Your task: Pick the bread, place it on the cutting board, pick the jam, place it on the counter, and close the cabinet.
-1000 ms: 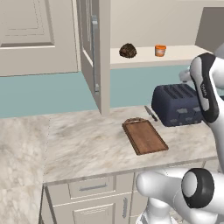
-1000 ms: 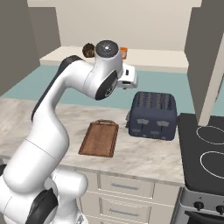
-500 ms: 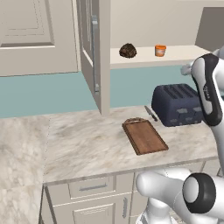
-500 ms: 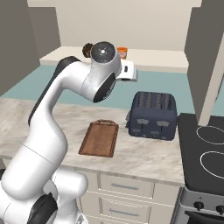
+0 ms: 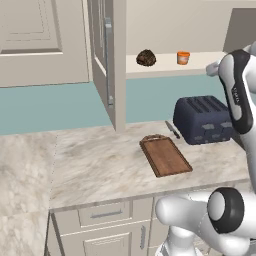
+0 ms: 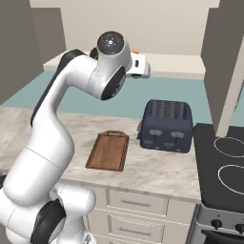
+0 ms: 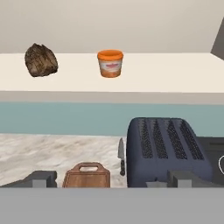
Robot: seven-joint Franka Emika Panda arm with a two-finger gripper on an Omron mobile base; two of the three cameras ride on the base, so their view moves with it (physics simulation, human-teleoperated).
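The bread (image 7: pixel 41 60), a dark lumpy loaf, sits at the left of the cream cabinet shelf (image 7: pixel 166 74); the orange jam (image 7: pixel 110 63) stands to its right. Both show on the shelf in the left base view, bread (image 5: pixel 146 58) and jam (image 5: pixel 183 58). The cabinet door (image 5: pixel 106 60) stands open. The cutting board (image 5: pixel 165 155) lies bare on the counter (image 5: pixel 100 165). My gripper (image 7: pixel 112 178) is open and holds nothing; it faces the shelf from a distance, somewhat above its level. It hovers in front of the toaster and to its left, roughly in line with the jam.
A dark blue toaster (image 5: pixel 202 119) stands right of the board, with a knife (image 5: pixel 172 130) lying between them. A stove top (image 6: pixel 224 167) adjoins the counter at the right. Beige drawers (image 5: pixel 105 214) run beneath the counter.
The hand has risen over the last second. Bread, jam, board and cabinet door have not moved.
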